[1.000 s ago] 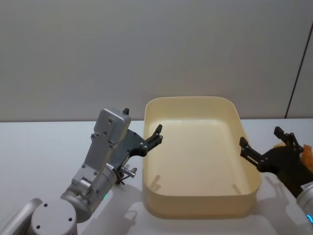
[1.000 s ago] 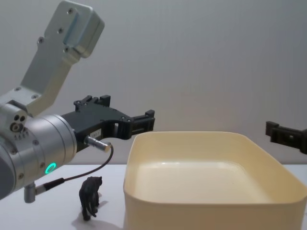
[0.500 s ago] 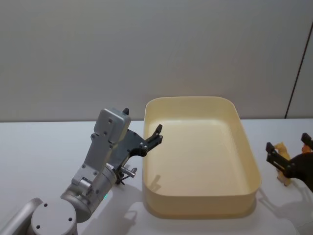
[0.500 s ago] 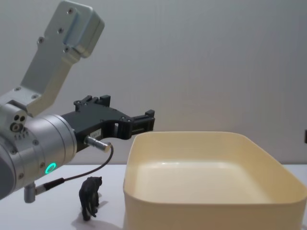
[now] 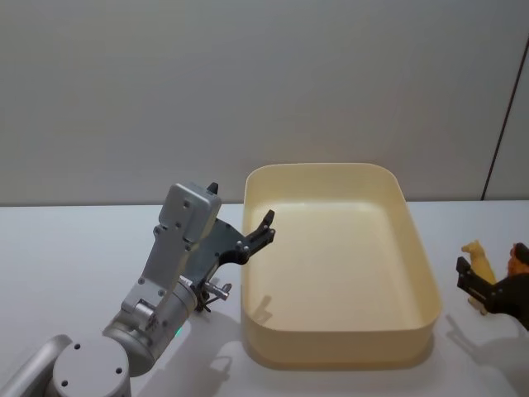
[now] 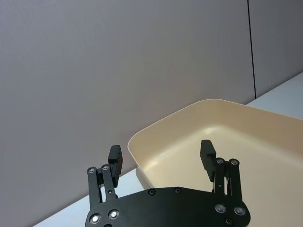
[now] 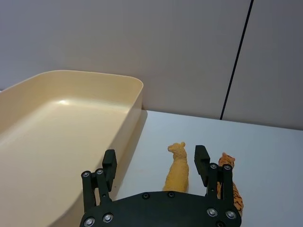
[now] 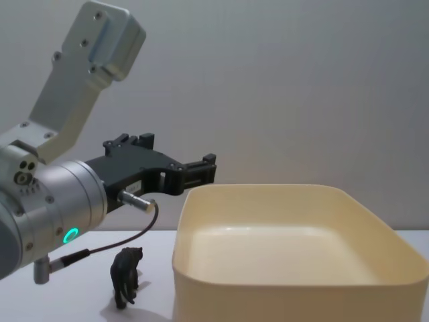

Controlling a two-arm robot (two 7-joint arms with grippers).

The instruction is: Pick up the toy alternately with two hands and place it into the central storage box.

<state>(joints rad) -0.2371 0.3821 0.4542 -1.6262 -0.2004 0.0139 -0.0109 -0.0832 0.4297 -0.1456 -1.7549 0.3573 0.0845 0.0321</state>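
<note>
The central storage box (image 5: pixel 339 351) is a cream-yellow tub in the middle of the table, with nothing inside. My left gripper (image 5: pixel 264 227) hangs open over the box's left rim (image 6: pixel 156 132), holding nothing. A small dark animal toy (image 8: pixel 126 275) stands on the table under that arm, left of the box. My right gripper (image 5: pixel 489 269) is open at the far right, beside the box. In the right wrist view a yellow animal toy (image 7: pixel 177 170) stands just ahead of the open right gripper (image 7: pixel 156 158), close to one finger. An orange striped toy (image 7: pixel 228 187) lies just outside it.
The table is white with a plain grey wall behind. The box's tall walls (image 8: pixel 288 298) stand between the two arms. A thin cable (image 8: pixel 114 245) loops down from the left wrist, above the dark toy. Bare table lies to the far left.
My right gripper has pulled back from the box's right rim to the far right and now sits low by the yellow and orange toys. The left arm has not moved.
</note>
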